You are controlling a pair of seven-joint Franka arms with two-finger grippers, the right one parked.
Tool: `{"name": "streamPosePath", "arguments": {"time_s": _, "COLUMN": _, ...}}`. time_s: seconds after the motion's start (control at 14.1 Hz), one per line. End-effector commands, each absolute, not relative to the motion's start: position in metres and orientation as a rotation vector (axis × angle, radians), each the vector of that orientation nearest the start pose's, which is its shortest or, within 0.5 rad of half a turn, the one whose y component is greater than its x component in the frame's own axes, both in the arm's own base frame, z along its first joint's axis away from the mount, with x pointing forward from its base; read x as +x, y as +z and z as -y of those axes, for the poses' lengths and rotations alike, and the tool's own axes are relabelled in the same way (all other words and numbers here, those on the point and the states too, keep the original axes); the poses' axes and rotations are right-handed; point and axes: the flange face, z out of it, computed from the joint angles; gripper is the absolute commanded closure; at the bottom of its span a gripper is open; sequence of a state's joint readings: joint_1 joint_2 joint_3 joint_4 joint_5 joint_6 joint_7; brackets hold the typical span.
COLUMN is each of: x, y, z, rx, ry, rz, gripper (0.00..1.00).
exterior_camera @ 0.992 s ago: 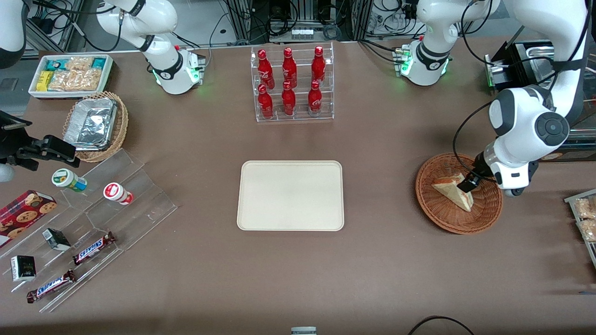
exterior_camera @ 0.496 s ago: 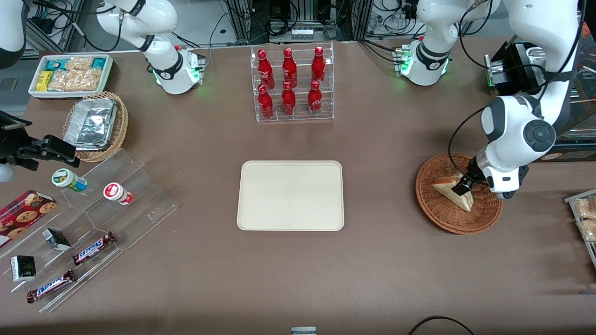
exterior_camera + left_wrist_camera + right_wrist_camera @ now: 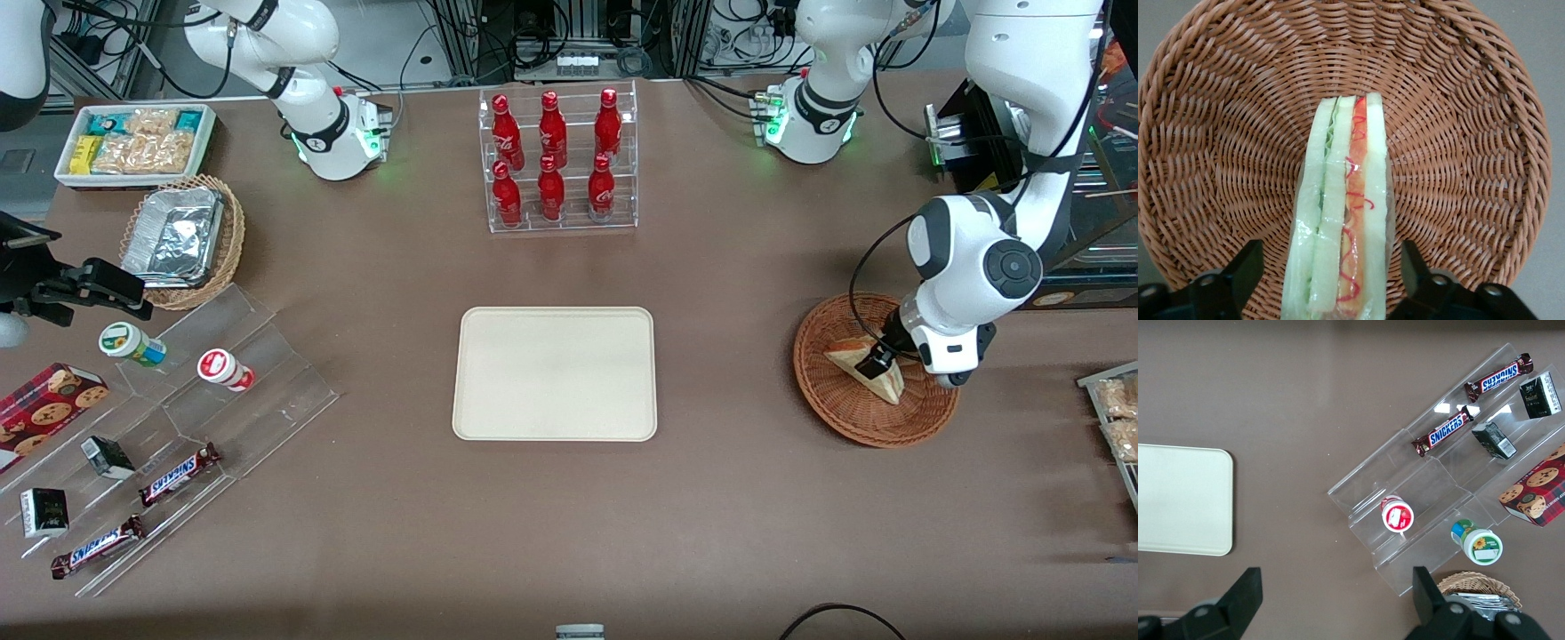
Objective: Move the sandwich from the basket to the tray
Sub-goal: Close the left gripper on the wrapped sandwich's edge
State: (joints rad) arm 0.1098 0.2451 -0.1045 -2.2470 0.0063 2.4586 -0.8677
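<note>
Front view puts the left arm's black two-finger gripper (image 3: 873,363) low inside the round reddish-brown woven wicker basket (image 3: 876,418), at the right of the frame toward the working arm's end of the brown table (image 3: 756,516); the small triangular sandwich of pale white bread (image 3: 883,382) lies in that basket, standing on edge, with the gripper down over its middle. Left wrist view shows the sandwich's cut edge (image 3: 1341,227), green, orange and red layers between the bread slices, running straight between the two black fingers (image 3: 1238,273); the jaws stand spread, one finger on each side of the wedge with wicker visible in both gaps, so nothing is clamped. Well apart, at the middle of the front view, the flat rectangular cream-coloured tray (image 3: 555,373) lies bare on the table.
</note>
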Motion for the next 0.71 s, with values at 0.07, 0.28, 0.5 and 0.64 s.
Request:
{"name": "streamPosePath", "arguments": {"time_s": 0.07, "x": 0.541, "y": 0.261, "z": 0.003, "rx": -2.851, "ry": 0.031, "rz": 1.333, "gripper": 0.83}}
{"name": "streamPosePath", "arguments": {"time_s": 0.28, "x": 0.544, "y": 0.271, "z": 0.004, "rx": -2.861, "ry": 0.011, "rz": 1.325, "gripper": 0.84}}
{"name": "streamPosePath", "arguments": {"time_s": 0.5, "x": 0.550, "y": 0.316, "z": 0.011, "rx": -2.851, "ry": 0.053, "rz": 1.284, "gripper": 0.84}}
{"name": "streamPosePath", "arguments": {"time_s": 0.64, "x": 0.556, "y": 0.349, "z": 0.031, "rx": -2.855, "ry": 0.097, "rz": 1.216, "gripper": 0.84}}
